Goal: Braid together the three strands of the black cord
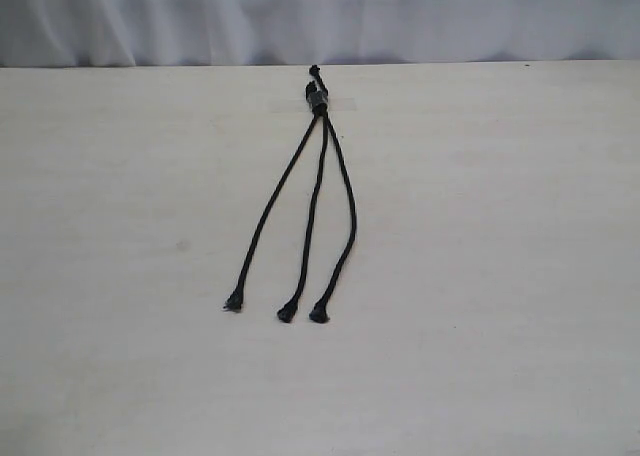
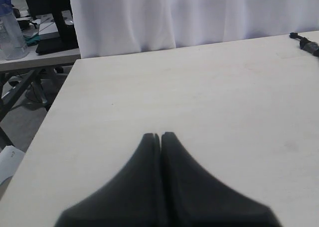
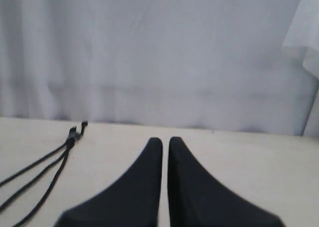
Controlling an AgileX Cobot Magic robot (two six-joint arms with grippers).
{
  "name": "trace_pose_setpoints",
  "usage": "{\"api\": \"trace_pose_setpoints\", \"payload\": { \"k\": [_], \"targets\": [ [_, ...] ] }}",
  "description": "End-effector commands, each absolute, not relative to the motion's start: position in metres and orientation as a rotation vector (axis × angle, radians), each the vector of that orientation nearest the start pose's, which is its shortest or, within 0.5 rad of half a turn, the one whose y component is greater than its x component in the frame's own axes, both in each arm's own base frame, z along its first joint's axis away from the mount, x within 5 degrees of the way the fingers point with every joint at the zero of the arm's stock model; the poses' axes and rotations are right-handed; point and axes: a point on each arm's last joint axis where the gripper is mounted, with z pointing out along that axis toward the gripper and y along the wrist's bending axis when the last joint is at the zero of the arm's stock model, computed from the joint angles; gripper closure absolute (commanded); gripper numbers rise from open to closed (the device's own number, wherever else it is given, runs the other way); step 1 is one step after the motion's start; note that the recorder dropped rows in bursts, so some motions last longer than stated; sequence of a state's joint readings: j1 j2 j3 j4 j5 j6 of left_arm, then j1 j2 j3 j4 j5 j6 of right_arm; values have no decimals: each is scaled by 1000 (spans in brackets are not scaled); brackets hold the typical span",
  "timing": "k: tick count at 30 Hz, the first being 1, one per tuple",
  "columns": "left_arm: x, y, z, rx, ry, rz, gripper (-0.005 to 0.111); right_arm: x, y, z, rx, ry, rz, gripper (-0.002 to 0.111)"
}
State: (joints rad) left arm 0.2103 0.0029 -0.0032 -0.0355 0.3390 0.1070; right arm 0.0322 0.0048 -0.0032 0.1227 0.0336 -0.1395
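The black cord lies flat on the pale table [image 1: 500,276], its bound knot [image 1: 318,101] at the far end with a short stub beyond it. Three strands fan out toward the near side, uncrossed: left strand [image 1: 272,206], middle strand [image 1: 310,216], right strand [image 1: 349,216], each ending in a small knobbed tip. Neither gripper shows in the exterior view. My left gripper [image 2: 160,136] is shut and empty, far from the knot [image 2: 309,45]. My right gripper [image 3: 165,140] has its fingers nearly touching with nothing between them, and the knot [image 3: 74,135] and strands [image 3: 35,172] lie off to its side.
A white curtain [image 1: 320,16] hangs behind the table's far edge. In the left wrist view the table's side edge drops off toward a second table [image 2: 35,55] holding a plastic bottle [image 2: 11,33] and dark items.
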Motion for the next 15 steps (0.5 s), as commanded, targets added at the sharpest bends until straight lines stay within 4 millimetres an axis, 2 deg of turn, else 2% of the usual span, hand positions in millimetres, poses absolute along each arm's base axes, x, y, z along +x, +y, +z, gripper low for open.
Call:
{"api": "trace_pose_setpoints", "payload": {
  "k": [1, 4, 10, 14, 15],
  "targets": [
    [54, 10, 187, -124, 1773, 187, 107, 54, 0, 226, -22, 1346, -12, 104],
    [55, 11, 201, -132, 1616, 190, 107, 53, -1, 230, -16, 1294, -17, 104],
    [54, 12, 217, -128, 1441, 209, 107, 53, -1, 231, -15, 1288, -17, 104],
    [53, 12, 222, -130, 1378, 211, 107, 52, -5, 234, 125, 1241, 96, 104],
    [53, 12, 226, -134, 1335, 210, 107, 54, -4, 231, 137, 1283, 112, 104]
  ]
}}
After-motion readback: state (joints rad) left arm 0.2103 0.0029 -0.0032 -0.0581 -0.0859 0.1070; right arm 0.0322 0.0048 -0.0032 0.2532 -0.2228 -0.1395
